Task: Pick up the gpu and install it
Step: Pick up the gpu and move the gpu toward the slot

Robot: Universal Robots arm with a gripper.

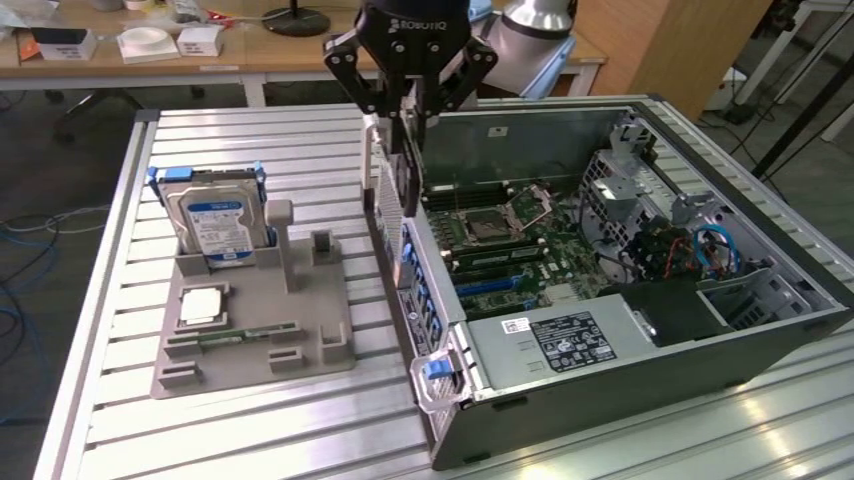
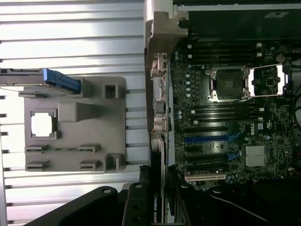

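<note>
The claw (image 1: 407, 112) is partly closed on the upper edge of the gpu (image 1: 403, 172). The card hangs upright and edge-on just over the rear wall of the computer case (image 1: 667, 390). In the wrist view the gpu (image 2: 157, 200) lies in line with that wall, beside the blue slots (image 2: 211, 139) of the motherboard (image 2: 225, 108).

I think the main danger is that the card's end catches on the rear wall. Its contact edge could also come down beside a slot and not into it, and the thin card may tilt in the grip.

Outside the case, on the surface (image 1: 120, 420), a grey holder (image 1: 320, 300) carries the hard drive (image 1: 220, 225) and a memory stick (image 1: 247, 333). Both are well apart from the case and seem to block nothing.
</note>
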